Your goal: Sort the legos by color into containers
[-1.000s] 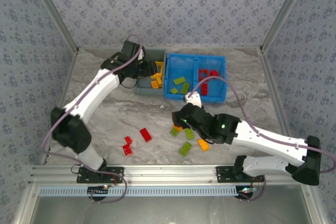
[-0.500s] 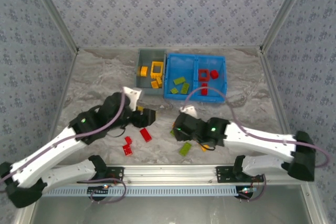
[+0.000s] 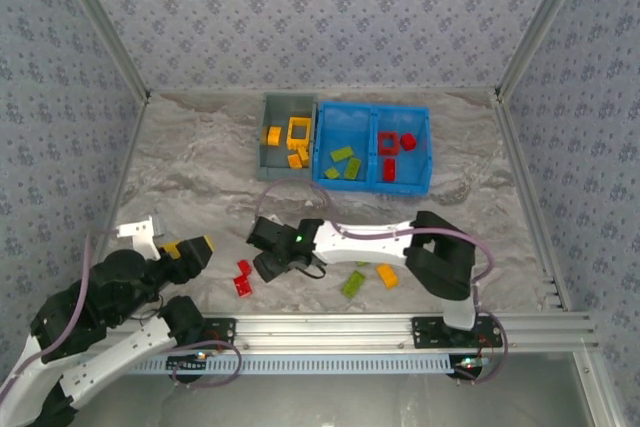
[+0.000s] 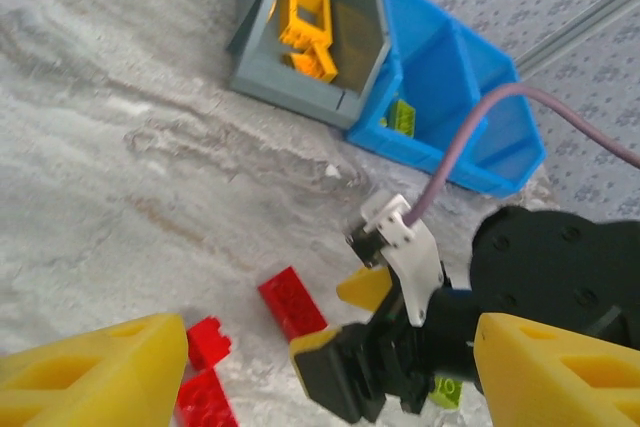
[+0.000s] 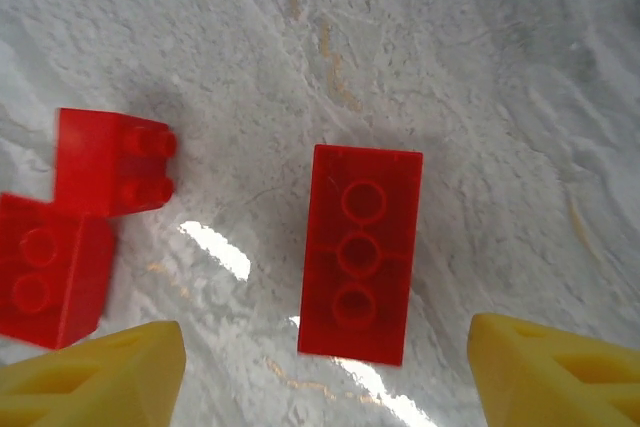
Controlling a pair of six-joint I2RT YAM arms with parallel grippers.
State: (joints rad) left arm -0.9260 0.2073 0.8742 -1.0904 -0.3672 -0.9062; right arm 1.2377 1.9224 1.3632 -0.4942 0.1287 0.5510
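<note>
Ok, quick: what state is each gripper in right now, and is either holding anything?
Left gripper: open, holding nothing.
Right gripper: open, above a red brick on the table, not gripping it.

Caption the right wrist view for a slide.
Right pincer open over a long red brick, two smaller red bricks beside it, on a marbled table.

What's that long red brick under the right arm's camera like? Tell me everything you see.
The red brick is a flat rectangle of glossy plastic with one row of three hollow tubes facing up. It lies flat on the marbled table, between the open jaws of the right end effector, touching neither. Two smaller red bricks sit together beside it.
</note>
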